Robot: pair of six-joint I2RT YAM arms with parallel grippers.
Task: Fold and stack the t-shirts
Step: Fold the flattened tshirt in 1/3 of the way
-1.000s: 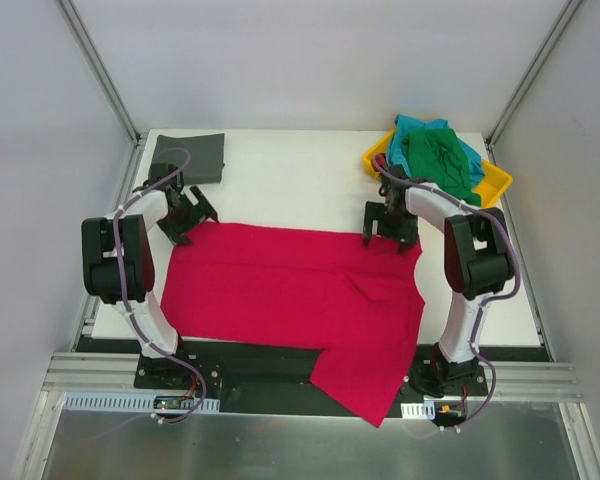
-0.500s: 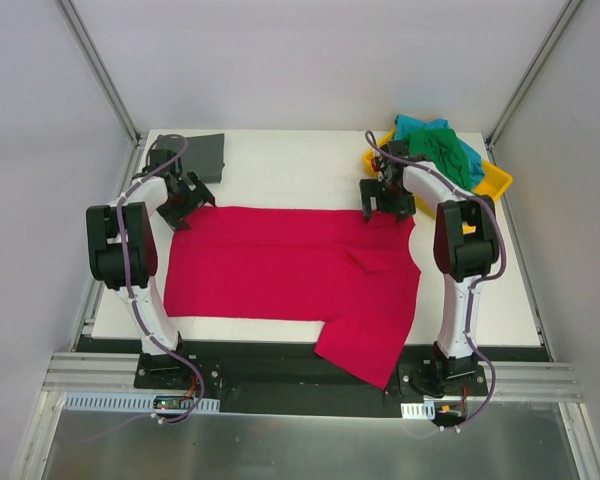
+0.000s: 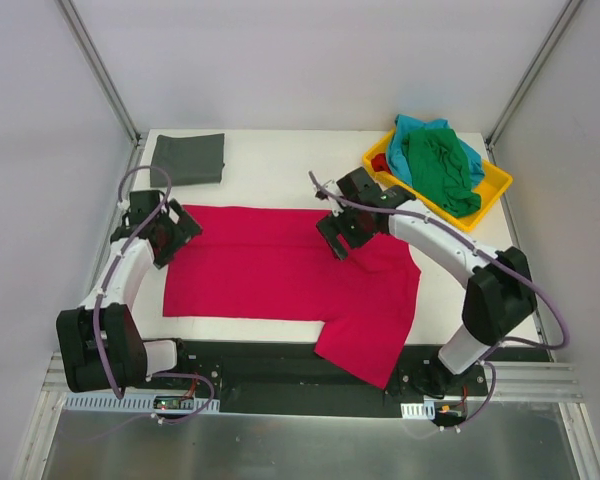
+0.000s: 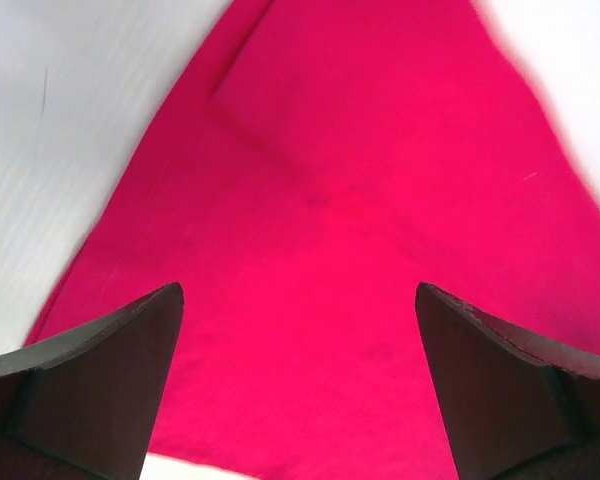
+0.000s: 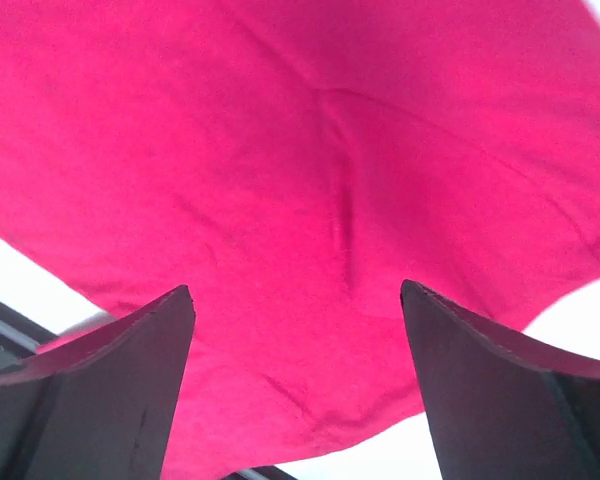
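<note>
The crimson red t-shirt [image 3: 280,275] lies spread flat on the white table, one corner hanging over the near edge. My left gripper [image 3: 165,237] is open and empty above its left edge; the red cloth fills the left wrist view [image 4: 360,230]. My right gripper [image 3: 338,232] is open and empty above the shirt's upper middle; the right wrist view shows the cloth [image 5: 310,180] with a crease. The dark grey t-shirt [image 3: 188,158] lies folded at the far left corner. The green t-shirt [image 3: 440,165] and the teal t-shirt [image 3: 412,128] are piled in the tray.
The yellow tray [image 3: 498,183] stands at the far right corner of the white table [image 3: 280,170]. Metal frame posts and grey walls close in the sides. The black base rail runs along the near edge.
Both grippers have let go of the red shirt's far edge. The left arm has drawn back towards the near left; the right arm has swung left over the shirt's middle. The shirt now lies flat.
</note>
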